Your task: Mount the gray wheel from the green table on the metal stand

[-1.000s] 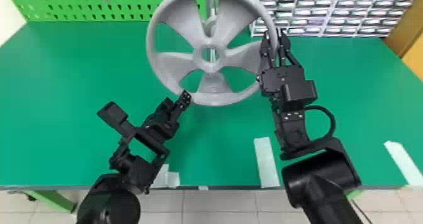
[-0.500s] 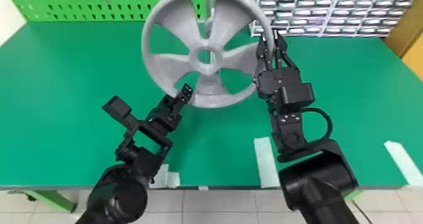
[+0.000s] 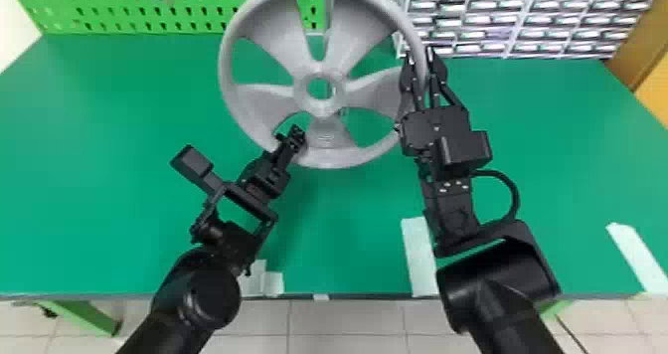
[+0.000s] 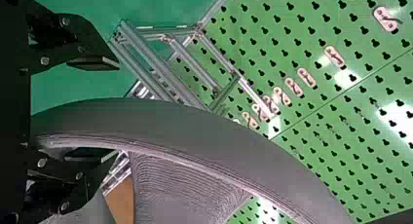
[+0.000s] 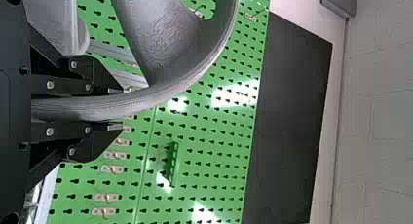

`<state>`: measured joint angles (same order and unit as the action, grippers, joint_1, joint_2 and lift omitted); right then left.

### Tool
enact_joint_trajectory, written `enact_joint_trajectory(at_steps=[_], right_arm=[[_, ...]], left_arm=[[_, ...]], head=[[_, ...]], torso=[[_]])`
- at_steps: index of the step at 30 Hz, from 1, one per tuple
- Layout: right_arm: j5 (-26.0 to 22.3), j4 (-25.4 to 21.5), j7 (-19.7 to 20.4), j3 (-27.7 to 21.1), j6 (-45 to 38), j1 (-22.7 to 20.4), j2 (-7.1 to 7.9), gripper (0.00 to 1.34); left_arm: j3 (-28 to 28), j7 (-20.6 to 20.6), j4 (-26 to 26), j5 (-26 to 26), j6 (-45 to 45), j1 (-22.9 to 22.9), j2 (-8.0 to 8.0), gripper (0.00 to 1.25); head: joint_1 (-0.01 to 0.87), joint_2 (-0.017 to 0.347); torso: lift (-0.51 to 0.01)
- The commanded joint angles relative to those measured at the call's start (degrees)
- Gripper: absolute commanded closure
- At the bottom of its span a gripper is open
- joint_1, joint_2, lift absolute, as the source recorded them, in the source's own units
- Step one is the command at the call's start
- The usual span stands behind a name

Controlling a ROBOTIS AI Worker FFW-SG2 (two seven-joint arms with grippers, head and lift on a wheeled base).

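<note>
Gray wheel: the gray wheel (image 3: 323, 108) was in the upper middle of the head view, apparently held up off the desk (image 3: 99, 179), having slid a little toward the left of the frame
Right pincer: the right pincer (image 5: 122, 108) was pinching the rim, at the wheel's right side in the head view, and had shifted left with it
Left pincer: the left pincer (image 4: 116, 111) had moved up to the wheel's lower left rim in the head view; its fingers were spread with the rim between them, a gap showing beside the upper one
Metal stand: the metal stand (image 4: 195, 63) stood behind the wheel, upper middle of the left wrist view, the wheel not yet mounted
Meaning: a two-handed hold looked close; the left side likely had to close before the hub was lined up
</note>
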<state>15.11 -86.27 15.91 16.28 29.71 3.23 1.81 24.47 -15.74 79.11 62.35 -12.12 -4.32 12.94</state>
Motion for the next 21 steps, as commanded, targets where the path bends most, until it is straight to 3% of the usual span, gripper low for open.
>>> enact_joint_trajectory(at_steps=[1, 7, 21], right_arm=[[-1.3, 0.5, 0.0, 0.4, 0.0, 0.0, 0.04, 1.1], [-2.2, 0.9, 0.0, 0.5, -0.1, -0.2, -0.05, 1.1], [-11.9, 3.4, 0.0, 0.9, 0.0, -0.5, -0.4, 1.1]], left_arm=[[-0.3, -0.5, -0.7, 0.0, -1.1, -0.4, -0.2, 0.71], [-0.6, -0.6, -0.8, -1.4, -3.6, -0.6, -0.28, 0.75], [-2.1, 0.3, -1.5, -5.8, -4.8, -1.4, -1.34, 0.84]], head=[[0.868, 0.052], [0.868, 0.052], [0.868, 0.052]], torso=[[-0.093], [-0.093], [-0.093]])
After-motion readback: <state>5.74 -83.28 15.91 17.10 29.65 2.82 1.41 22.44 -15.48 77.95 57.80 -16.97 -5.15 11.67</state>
